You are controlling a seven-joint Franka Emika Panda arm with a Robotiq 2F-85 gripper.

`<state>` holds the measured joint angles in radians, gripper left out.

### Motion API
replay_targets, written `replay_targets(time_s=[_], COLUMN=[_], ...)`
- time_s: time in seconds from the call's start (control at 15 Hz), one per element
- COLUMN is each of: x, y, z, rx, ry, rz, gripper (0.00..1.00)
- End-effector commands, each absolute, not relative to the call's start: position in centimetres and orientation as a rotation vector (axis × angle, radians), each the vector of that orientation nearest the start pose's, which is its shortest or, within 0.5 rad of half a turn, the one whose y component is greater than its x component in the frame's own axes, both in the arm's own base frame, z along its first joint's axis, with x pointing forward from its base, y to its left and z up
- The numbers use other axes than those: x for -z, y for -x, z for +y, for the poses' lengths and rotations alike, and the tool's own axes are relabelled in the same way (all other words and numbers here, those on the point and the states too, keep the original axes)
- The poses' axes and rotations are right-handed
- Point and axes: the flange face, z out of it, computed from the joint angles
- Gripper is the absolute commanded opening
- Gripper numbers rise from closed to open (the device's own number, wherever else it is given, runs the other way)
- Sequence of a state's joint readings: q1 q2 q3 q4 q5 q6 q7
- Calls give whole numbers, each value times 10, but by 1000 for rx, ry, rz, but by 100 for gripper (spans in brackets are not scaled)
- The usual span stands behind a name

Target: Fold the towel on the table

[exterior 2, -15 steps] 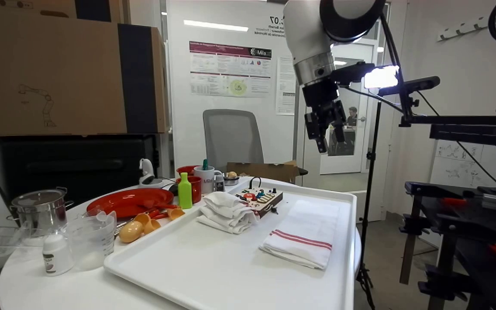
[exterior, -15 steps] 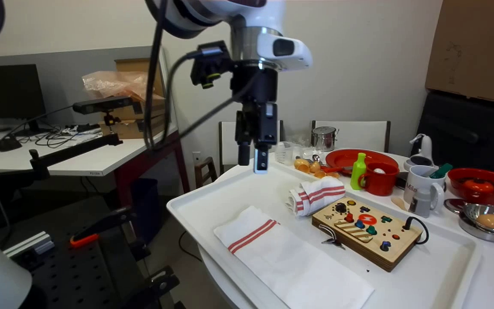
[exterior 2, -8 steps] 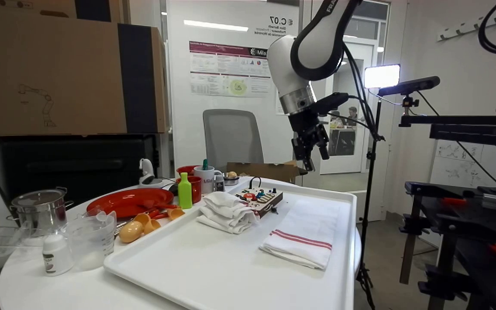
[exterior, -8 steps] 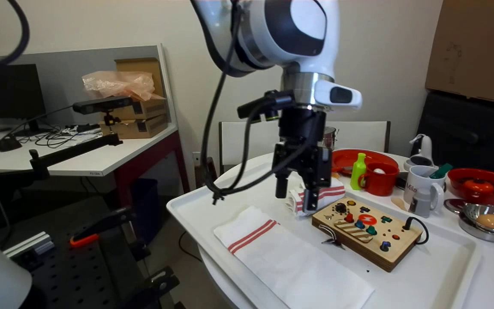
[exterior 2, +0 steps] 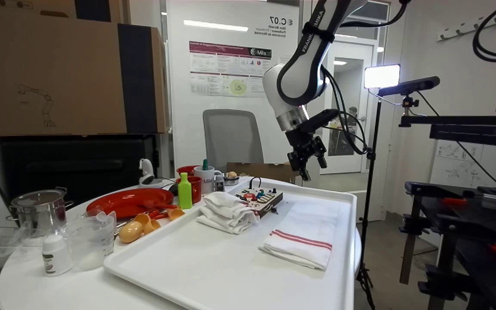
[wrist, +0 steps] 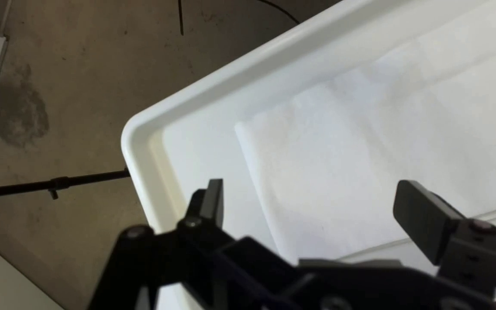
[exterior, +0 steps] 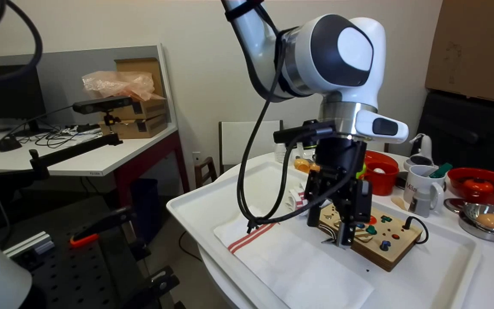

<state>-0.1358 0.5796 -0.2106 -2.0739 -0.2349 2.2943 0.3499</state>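
The white dish towel (exterior: 298,262) lies flat on a shallow white tray (exterior 2: 179,267), folded into a long, even rectangle that runs alongside one of the tray's walls. Two parallel red stripes cross it near one short end; the rest of its upper face is plain white. In an exterior view, stacked layers show along the edge at that striped end. The cloth is mostly smooth, with faint creases in the wrist view, where its plain end makes a nearly straight line near the tray's corner.

The gripper (wrist: 312,204) hangs in the air above the tray, apart from the towel, its fingers (wrist: 418,215) parted wide. In the wrist view, one finger shows against the tray and the other against the cloth.

Also on the tray, a second towel (exterior 2: 227,211), white with red stripes, sits in a bundled stack of folds just beside a wooden control box (exterior: 395,249) with coloured knobs; whether the two touch cannot be told.

The tray rests on a round white table (exterior 2: 24,288). Beside it are a lime-green bottle (exterior 2: 184,193), a red mug (exterior: 384,184), a white mug (exterior: 423,182) lettered "Mila" and a red plate (exterior 2: 131,202). Near the plate are a brown egg (exterior 2: 131,231), a measuring cup (exterior 2: 91,241) and a steel pot (exterior 2: 41,215).
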Motion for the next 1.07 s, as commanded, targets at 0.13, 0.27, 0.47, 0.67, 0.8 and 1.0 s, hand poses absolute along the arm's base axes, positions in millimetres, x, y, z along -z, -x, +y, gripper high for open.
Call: replay_targets(time_s=[0.13,0.27,0.47,0.67,0.8,1.0], x=[-130,-132,-125,-111,-104,-90], y=[-509,-510,-510,-500,-487,-471], z=[-192,-186,-195,-217,-237,-258], rx=[-598,-547,-419,-422,-468,-523], ry=[3254,3253,3238,3199,3157,3092], rz=[814,723,477,301,242,140], gripper=[100,100,100,100,100,100])
